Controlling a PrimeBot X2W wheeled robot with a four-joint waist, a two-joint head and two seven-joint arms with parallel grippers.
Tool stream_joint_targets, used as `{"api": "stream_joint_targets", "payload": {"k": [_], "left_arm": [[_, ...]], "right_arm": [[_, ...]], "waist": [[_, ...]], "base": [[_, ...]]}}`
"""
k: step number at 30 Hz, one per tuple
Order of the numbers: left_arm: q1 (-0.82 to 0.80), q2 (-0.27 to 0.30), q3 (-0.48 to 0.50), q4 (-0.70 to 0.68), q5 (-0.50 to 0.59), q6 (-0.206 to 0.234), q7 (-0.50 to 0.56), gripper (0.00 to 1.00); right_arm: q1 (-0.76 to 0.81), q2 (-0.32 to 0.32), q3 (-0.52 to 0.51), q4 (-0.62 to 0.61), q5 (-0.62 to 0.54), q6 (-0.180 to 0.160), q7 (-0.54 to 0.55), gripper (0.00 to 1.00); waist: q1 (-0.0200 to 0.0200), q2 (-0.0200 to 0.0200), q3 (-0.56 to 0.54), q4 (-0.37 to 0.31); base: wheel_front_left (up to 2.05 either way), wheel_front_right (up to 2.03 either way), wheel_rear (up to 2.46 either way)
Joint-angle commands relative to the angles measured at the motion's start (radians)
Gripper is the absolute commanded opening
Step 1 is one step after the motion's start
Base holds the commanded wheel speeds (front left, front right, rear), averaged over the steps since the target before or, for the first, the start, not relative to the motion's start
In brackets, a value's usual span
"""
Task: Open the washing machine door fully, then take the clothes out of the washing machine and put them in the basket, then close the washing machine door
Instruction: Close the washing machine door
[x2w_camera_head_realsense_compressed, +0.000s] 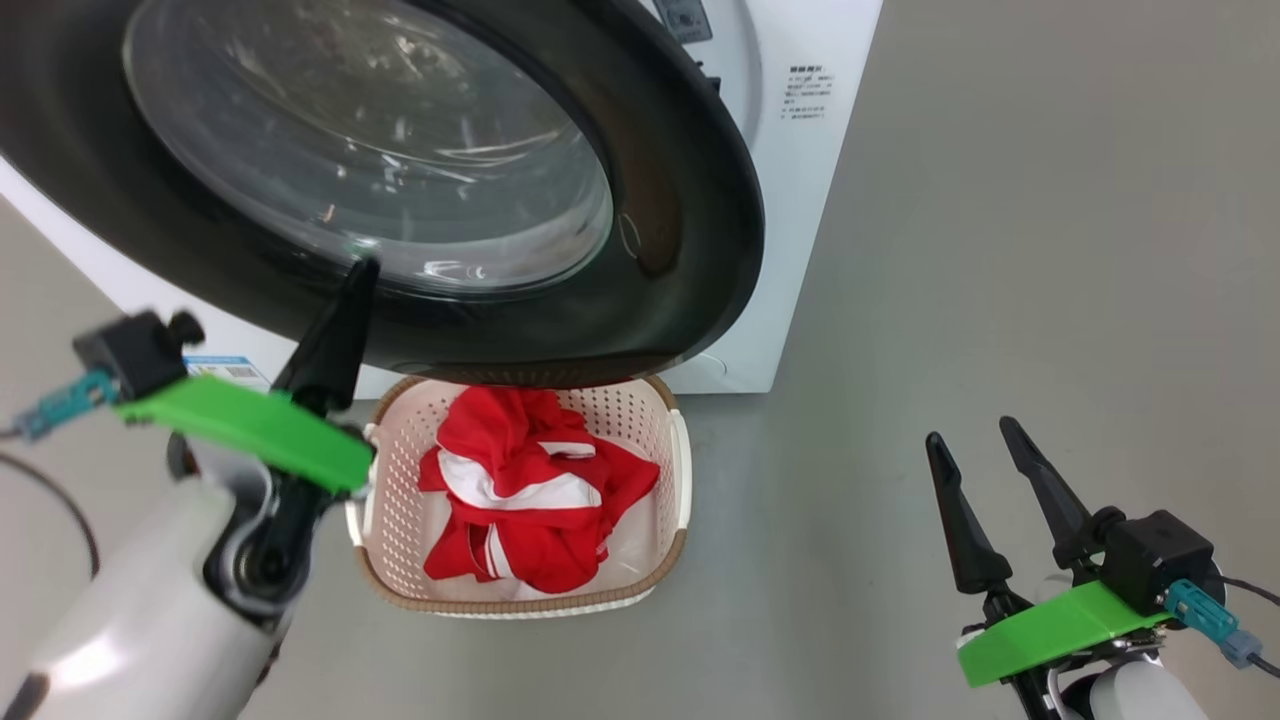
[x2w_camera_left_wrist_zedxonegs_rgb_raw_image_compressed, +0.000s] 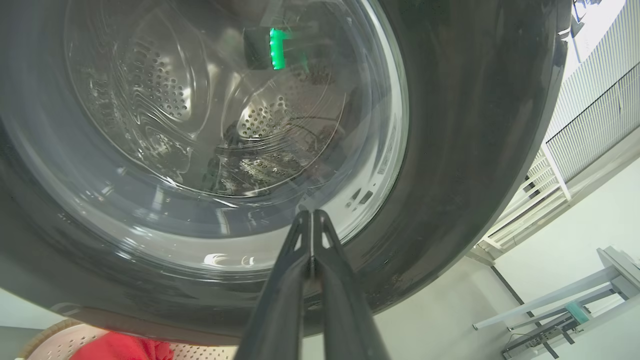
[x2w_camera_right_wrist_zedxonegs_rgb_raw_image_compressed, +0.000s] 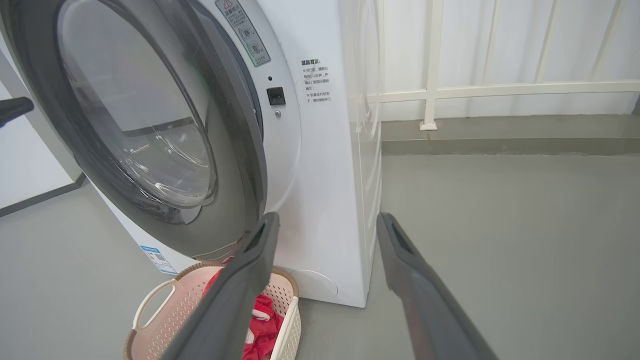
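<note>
The washing machine door (x2w_camera_head_realsense_compressed: 700, 200), black-rimmed with a bulging glass window, stands slightly ajar from the white washing machine (x2w_camera_head_realsense_compressed: 800, 200). My left gripper (x2w_camera_head_realsense_compressed: 362, 268) is shut with nothing held, its tip (x2w_camera_left_wrist_zedxonegs_rgb_raw_image_compressed: 311, 214) against the lower edge of the door glass (x2w_camera_left_wrist_zedxonegs_rgb_raw_image_compressed: 225, 125); the steel drum shows through it. Below the door sits the basket (x2w_camera_head_realsense_compressed: 682, 470) holding the red and white clothes (x2w_camera_head_realsense_compressed: 530, 490). My right gripper (x2w_camera_head_realsense_compressed: 972, 432) hangs open at the lower right, away from everything. In the right wrist view the right gripper (x2w_camera_right_wrist_zedxonegs_rgb_raw_image_compressed: 327, 217) points at the machine (x2w_camera_right_wrist_zedxonegs_rgb_raw_image_compressed: 325, 200), with the door (x2w_camera_right_wrist_zedxonegs_rgb_raw_image_compressed: 135, 125) and basket (x2w_camera_right_wrist_zedxonegs_rgb_raw_image_compressed: 150, 305) to its left.
Grey floor (x2w_camera_head_realsense_compressed: 1000, 250) spreads to the right of the machine. A white railing (x2w_camera_right_wrist_zedxonegs_rgb_raw_image_compressed: 500, 90) runs along the wall behind it. A metal frame (x2w_camera_left_wrist_zedxonegs_rgb_raw_image_compressed: 575, 310) stands off to the side. A blue label sticker (x2w_camera_right_wrist_zedxonegs_rgb_raw_image_compressed: 157, 257) sits low on the machine front.
</note>
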Motion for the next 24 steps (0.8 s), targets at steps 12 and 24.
{"api": "stream_joint_targets", "payload": {"k": [12,24], "left_arm": [[0.274,-0.005,0.268,-0.079,0.249,-0.007,-0.012,1.0],[0.525,-0.049,0.474,-0.156,0.484,-0.007,-0.012,1.0]], "right_arm": [[0.037,-0.018,0.011,-0.019,0.006,0.005,-0.006,1.0],[0.076,-0.031,0.002,-0.016,0.011,0.005,-0.006,1.0]], "waist": [[0.0001,0.0,-0.041,0.013],[0.0001,0.0,-0.079,0.011]], "base": [[0.0,0.0,0.0],[0.0,0.0,0.0]]}}
